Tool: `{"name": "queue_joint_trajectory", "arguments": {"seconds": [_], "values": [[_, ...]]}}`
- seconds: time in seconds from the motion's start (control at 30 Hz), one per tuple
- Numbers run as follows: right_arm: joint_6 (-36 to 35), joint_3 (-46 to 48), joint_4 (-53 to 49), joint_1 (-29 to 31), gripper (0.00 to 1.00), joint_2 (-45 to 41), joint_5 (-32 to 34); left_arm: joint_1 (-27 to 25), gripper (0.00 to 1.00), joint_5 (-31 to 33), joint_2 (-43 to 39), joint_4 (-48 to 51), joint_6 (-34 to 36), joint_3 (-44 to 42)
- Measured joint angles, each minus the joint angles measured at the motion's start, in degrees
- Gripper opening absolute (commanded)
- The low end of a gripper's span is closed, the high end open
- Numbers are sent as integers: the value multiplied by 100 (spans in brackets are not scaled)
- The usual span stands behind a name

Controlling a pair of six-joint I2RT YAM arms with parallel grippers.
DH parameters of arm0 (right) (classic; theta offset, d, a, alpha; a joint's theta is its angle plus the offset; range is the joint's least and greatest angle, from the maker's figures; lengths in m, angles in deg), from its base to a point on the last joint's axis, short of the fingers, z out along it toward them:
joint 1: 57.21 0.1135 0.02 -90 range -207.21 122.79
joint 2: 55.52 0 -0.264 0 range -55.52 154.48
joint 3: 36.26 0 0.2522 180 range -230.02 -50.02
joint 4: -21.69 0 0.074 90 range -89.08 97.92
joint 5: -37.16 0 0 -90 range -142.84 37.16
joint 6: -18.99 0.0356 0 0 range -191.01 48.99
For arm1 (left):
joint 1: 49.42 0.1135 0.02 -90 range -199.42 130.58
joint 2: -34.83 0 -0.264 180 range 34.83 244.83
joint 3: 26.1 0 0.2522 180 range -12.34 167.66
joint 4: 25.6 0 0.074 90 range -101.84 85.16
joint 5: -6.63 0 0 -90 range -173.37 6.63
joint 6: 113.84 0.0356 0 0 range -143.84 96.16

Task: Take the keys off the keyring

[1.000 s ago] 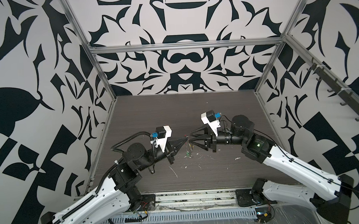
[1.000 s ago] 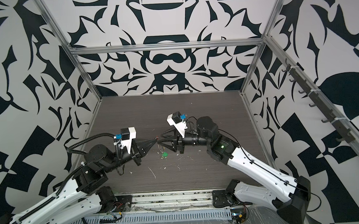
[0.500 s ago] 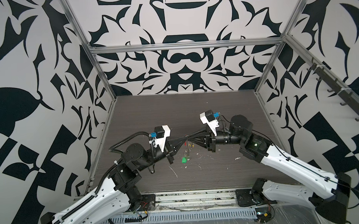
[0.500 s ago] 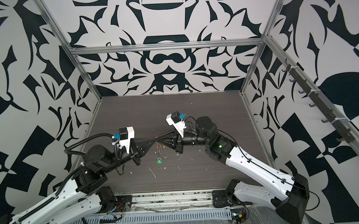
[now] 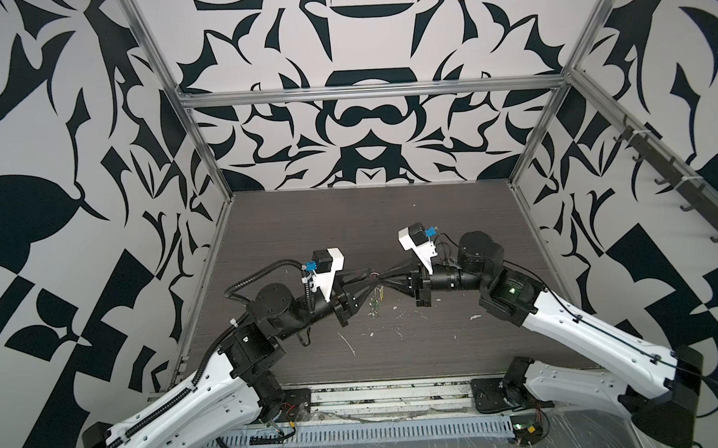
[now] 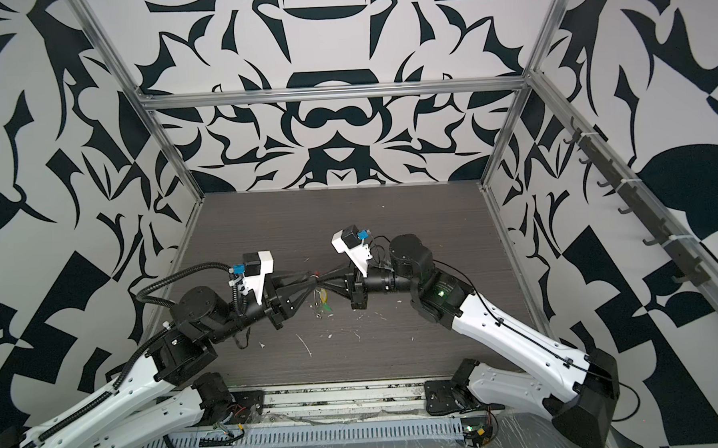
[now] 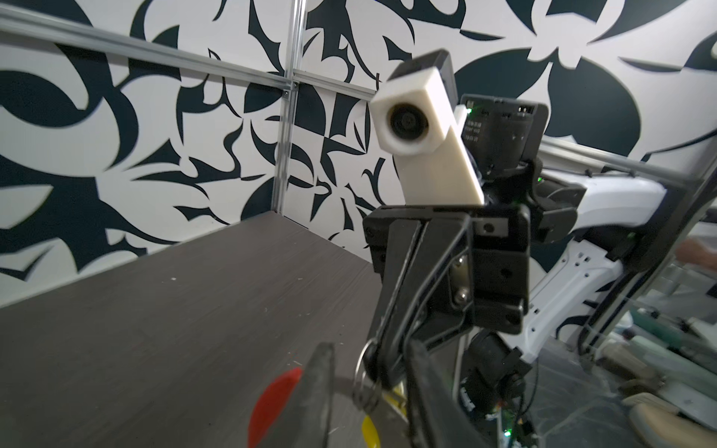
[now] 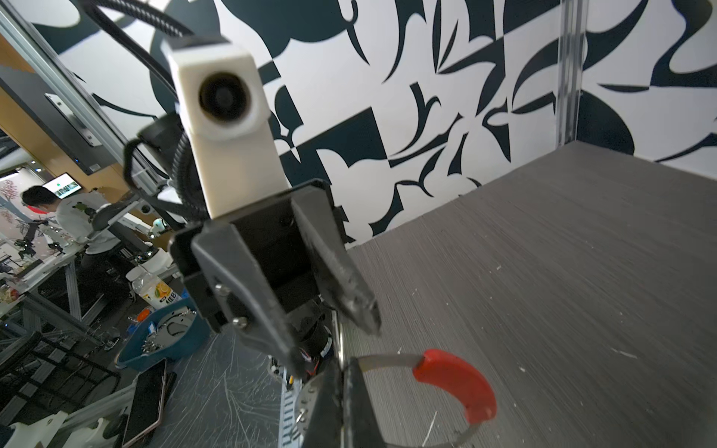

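Note:
Both grippers meet above the middle of the table. In the right wrist view my right gripper point(image 8: 343, 372) is shut on the silver wire of the keyring point(image 8: 382, 358), next to its red sleeve point(image 8: 458, 384). My left gripper point(image 8: 331, 345) faces it with its jaws apart. In the left wrist view the right gripper's tip point(image 7: 380, 372) sits between the left gripper's fingers point(image 7: 318, 395), beside the red sleeve point(image 7: 273, 403) and a yellow key head point(image 7: 370, 430). In both top views the keys point(image 5: 376, 302) point(image 6: 322, 301) hang below the grippers point(image 5: 371, 279) point(image 5: 386, 278).
Small white scraps point(image 5: 348, 342) lie on the dark wood-grain table point(image 5: 432, 213). Patterned walls with aluminium posts point(image 5: 204, 157) close off three sides. A metal rail point(image 5: 377, 392) with both arm bases runs along the front edge.
My left gripper has opened. My right gripper has shut on the keyring's wire. Both grippers have stayed at about the same place and height, with the keys swinging below.

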Motion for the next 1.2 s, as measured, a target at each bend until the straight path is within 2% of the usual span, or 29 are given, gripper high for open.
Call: {"name": "queue_joint_trajectory", "arguments": {"seconds": [0.1, 0.3, 0.43, 0.57, 0.83, 1.07, 1.2], "values": [[-157, -39, -577, 0, 0, -101, 160, -2, 48, 4, -7, 273, -2, 157], [-562, -404, -1794, 0, 0, -203, 411, 2, 41, -212, 160, 1185, 70, 769], [-804, -614, -2361, 0, 0, -199, 428, 168, 40, -723, 573, 1744, 98, 1266], [-1014, -752, -2750, 0, 0, -186, 387, 422, 37, -1381, 881, 2096, 94, 1375], [-1174, -925, -3029, 0, 0, -149, 271, 452, 31, -2138, 1137, 2441, 107, 1403], [-1180, -994, -3049, 0, 0, -68, 186, 457, 28, -2319, 1261, 2494, 92, 1460], [-1178, -1019, -3045, 0, 0, -39, 136, 468, 20, -2319, 1279, 2494, 107, 1513]]}}
